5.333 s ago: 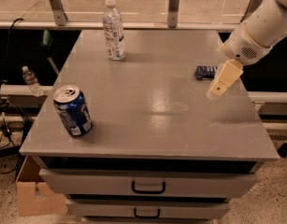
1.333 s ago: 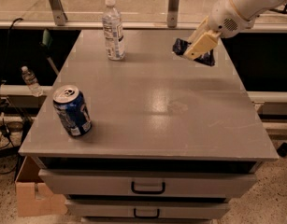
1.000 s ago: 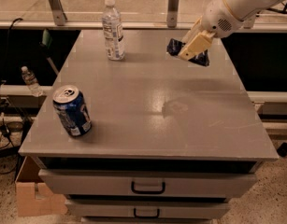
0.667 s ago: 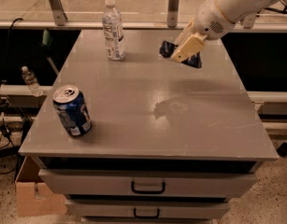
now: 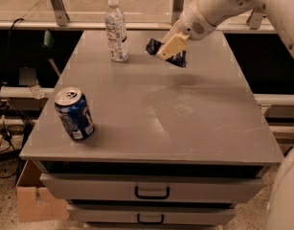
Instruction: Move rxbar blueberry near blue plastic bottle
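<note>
Holds flat dark-navy rxbar blueberry (image 5: 179,59) clenched in cream two-finger gripper (image 5: 168,48) over grey table (image 5: 204,109); left of jaws, tall clear blue plastic bottle (image 5: 117,30); well apart, nearer the front edge, blue soda can (image 5: 74,114).

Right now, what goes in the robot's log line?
gripper holds dark navy rxbar blueberry | right of clear blue plastic bottle | blue soda can front-left

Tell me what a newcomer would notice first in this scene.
The gripper at the far side of the grey table holds a dark snack bar, just right of a clear water bottle. A blue soda can stands alone near the front left corner.
</note>
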`<state>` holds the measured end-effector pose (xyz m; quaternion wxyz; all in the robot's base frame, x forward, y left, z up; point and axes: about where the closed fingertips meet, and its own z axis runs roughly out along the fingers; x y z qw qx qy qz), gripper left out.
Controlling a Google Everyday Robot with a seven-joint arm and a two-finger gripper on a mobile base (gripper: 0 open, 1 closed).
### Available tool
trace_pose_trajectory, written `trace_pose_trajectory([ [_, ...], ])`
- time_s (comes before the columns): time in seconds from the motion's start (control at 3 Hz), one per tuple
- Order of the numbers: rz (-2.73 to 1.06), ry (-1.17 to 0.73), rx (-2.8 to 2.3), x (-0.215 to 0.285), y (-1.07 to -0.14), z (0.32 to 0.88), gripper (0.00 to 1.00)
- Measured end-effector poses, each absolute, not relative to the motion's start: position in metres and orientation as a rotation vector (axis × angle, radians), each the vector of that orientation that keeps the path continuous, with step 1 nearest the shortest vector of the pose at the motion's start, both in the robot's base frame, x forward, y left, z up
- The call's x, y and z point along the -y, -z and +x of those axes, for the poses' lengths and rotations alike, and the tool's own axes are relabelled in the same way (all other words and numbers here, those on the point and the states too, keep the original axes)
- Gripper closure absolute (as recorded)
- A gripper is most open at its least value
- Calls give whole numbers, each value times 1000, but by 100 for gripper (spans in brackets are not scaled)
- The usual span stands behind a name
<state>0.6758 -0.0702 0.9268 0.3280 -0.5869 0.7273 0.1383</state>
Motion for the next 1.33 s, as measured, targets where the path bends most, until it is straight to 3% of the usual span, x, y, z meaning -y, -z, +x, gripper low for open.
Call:
trace_pose_trajectory([
  [1.33,-1397,-422,-2026,12,-884,731,100],
])
